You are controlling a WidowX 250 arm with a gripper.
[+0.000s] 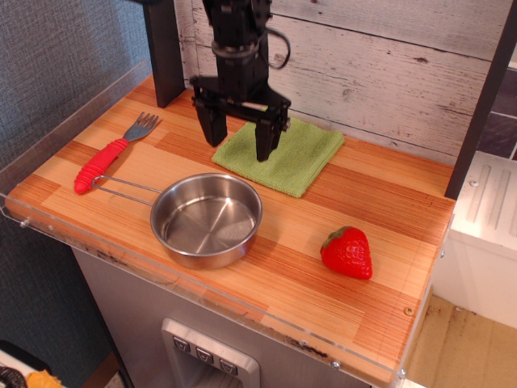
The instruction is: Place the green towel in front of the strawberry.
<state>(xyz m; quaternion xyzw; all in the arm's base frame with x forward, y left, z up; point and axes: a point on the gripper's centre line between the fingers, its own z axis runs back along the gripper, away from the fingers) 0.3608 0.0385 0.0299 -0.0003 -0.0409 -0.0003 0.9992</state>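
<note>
The green towel [295, 158] lies flat at the back middle of the wooden table, near the plank wall. The red strawberry [347, 252] sits on the table at the front right, apart from the towel. My black gripper [241, 147] hangs open and empty over the towel's left corner, its two fingers pointing down and spread. One finger is over the bare wood at the towel's left edge, the other over the cloth. I cannot tell whether the fingertips touch the towel.
A steel pan [207, 220] with a wire handle stands at the front left of the towel. A red-handled fork [109, 155] lies at the far left. A clear plastic rim [121, 267] runs along the table's front edge. A dark post [166, 52] stands at the back left.
</note>
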